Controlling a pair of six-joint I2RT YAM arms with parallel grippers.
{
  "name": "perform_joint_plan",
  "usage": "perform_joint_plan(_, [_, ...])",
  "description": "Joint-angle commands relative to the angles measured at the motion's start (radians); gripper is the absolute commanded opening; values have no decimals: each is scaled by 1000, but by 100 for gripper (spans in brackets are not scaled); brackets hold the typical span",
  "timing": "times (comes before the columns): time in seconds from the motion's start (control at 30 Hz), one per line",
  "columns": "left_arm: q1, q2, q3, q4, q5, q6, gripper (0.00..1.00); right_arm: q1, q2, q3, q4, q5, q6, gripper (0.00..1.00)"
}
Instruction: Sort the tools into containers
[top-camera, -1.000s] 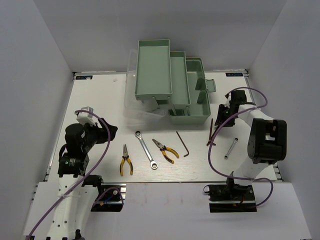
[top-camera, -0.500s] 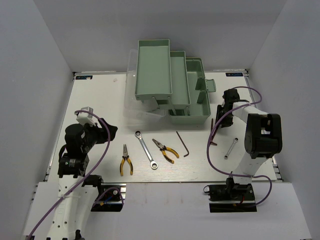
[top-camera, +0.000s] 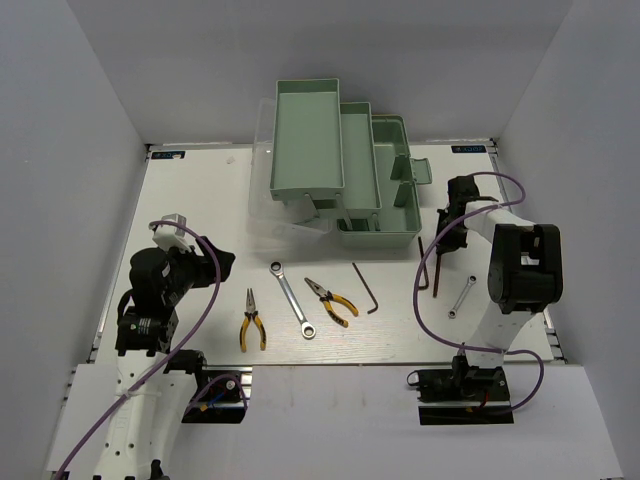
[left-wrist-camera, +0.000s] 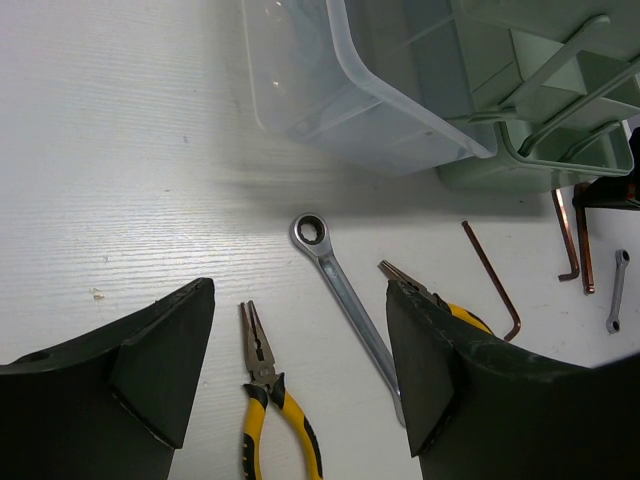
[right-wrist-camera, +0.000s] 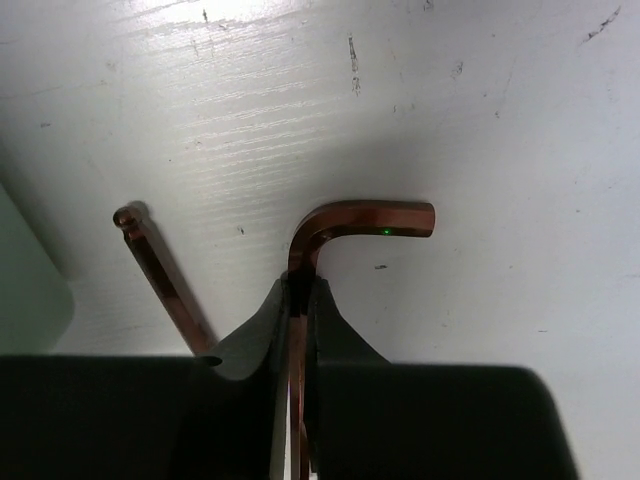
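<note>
My right gripper (top-camera: 446, 236) is shut on a dark-red hex key (right-wrist-camera: 345, 220), pinching its long arm just below the bend, close to the table. A second dark-red hex key (right-wrist-camera: 160, 270) lies beside it. The short wrench (top-camera: 461, 296) lies just in front of them. My left gripper (left-wrist-camera: 300, 370) is open and empty above the table. Below it lie one yellow-handled pliers (left-wrist-camera: 265, 400), the long wrench (left-wrist-camera: 345, 280) and the other pliers (left-wrist-camera: 430, 300). A third dark-red hex key (top-camera: 365, 287) lies mid-table. The pale green toolbox (top-camera: 345, 170) stands open at the back.
The toolbox's translucent lid (left-wrist-camera: 340, 90) rests on the table on its left side. Its fold-out trays (top-camera: 306, 135) step up toward the back left. White walls close in the table on three sides.
My right gripper has turned and shifted slightly, and the dark-red hex key in it has swung to the right, apart from the other key. The left arm has not moved.
</note>
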Motion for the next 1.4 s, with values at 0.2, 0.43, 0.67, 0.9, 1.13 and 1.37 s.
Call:
perform_joint_plan(0.2, [-1, -8, -6, 0, 1, 11, 79, -3, -76, 3, 90, -67, -3, 0])
perform_joint_plan(0.43, [-1, -8, -16, 29, 55, 11, 76, 1, -196, 101, 95, -44, -103, 0])
perform_joint_plan(0.67, [-20, 21, -35, 79, 153, 29, 63, 16, -324, 185, 49, -118, -172, 0])
perform_joint_plan(0.9, [-49, 91, -55, 141, 346, 61, 4, 99, -143, 445, 24, -418, -86, 0])
perform_joint_plan(1.13, [-80, 151, -36, 78, 285, 72, 45, 162, 63, 603, 132, -331, -46, 0])
perform_joint_plan(1.37, [-89, 203, -36, 78, 254, 72, 59, 184, 80, 557, 77, -318, -106, 44])
